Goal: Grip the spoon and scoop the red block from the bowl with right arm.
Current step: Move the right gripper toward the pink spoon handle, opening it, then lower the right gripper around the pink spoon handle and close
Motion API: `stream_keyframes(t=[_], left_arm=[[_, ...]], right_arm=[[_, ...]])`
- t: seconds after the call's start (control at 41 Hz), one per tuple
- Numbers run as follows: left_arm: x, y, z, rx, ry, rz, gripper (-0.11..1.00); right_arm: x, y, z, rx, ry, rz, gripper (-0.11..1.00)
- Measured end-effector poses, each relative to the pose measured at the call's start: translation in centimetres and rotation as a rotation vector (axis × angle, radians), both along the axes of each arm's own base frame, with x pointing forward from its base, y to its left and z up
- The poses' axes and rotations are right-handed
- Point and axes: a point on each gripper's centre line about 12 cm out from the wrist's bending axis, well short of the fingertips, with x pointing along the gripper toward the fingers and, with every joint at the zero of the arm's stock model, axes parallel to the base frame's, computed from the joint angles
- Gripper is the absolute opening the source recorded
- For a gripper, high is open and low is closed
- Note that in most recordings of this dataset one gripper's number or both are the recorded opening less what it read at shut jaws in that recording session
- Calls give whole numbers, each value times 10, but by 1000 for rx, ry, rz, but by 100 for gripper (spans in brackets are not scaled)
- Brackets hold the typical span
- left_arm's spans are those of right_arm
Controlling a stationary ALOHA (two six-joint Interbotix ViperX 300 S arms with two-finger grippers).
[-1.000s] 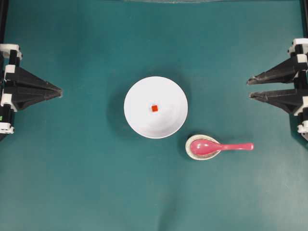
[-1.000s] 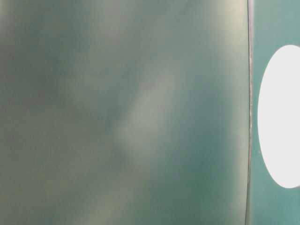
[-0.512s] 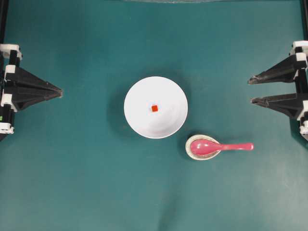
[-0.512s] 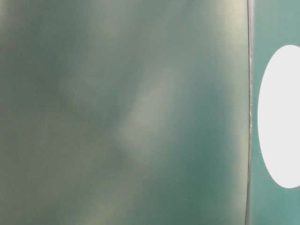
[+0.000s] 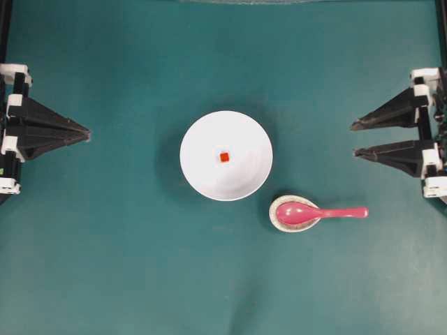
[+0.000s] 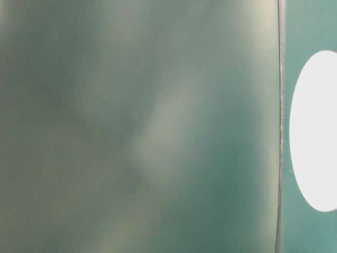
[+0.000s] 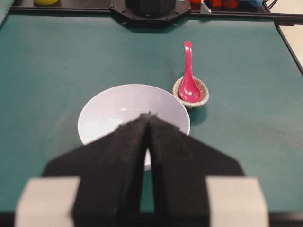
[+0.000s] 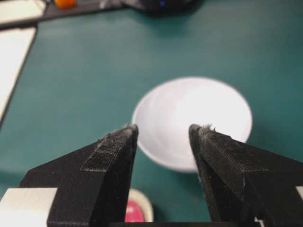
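In the overhead view, the white bowl [image 5: 225, 155] is seen at the middle of the green table [image 5: 140, 265], with the red block [image 5: 224, 157] lying at its centre. Just to the right and nearer, the pink-red spoon [image 5: 318, 213] is laid with its scoop in a small speckled dish [image 5: 277, 221], which lies just beside the bowl; its handle is pointed right. At the left edge the left gripper [image 5: 87, 131] is shown with its fingers pressed together. At the right edge the right gripper [image 5: 353, 139] is seen with its fingers spread apart, nothing between them, well apart from the spoon.

In the table-level view, little can be made out beyond a blurred green surface and a white oval at the right, likely the bowl [image 6: 315, 132].

In the left wrist view, the closed fingers [image 7: 128, 156] are seen in front of the bowl [image 7: 113, 111]; the spoon [image 7: 188, 75] is seen in the dish [image 7: 201, 97] beyond, to the right.

In the right wrist view, the spread fingers [image 8: 113, 151] are seen framing the bowl [image 8: 194, 118]; a part of the spoon [image 8: 134, 213] and dish is glimpsed at the bottom.
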Motion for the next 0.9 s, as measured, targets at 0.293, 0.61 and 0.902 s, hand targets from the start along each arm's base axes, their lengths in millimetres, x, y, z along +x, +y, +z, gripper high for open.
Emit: stream_keyframes(t=[0.293, 0.61, 0.902], left_arm=[[0, 0, 0, 0, -2, 0, 0], [0, 0, 0, 0, 0, 0, 0], [0, 0, 0, 0, -2, 0, 0]], right_arm=[[-2, 6, -19, 55, -3, 10, 53], [0, 24, -50, 123, 11, 53, 53], [3, 40, -88, 155, 35, 62, 53]])
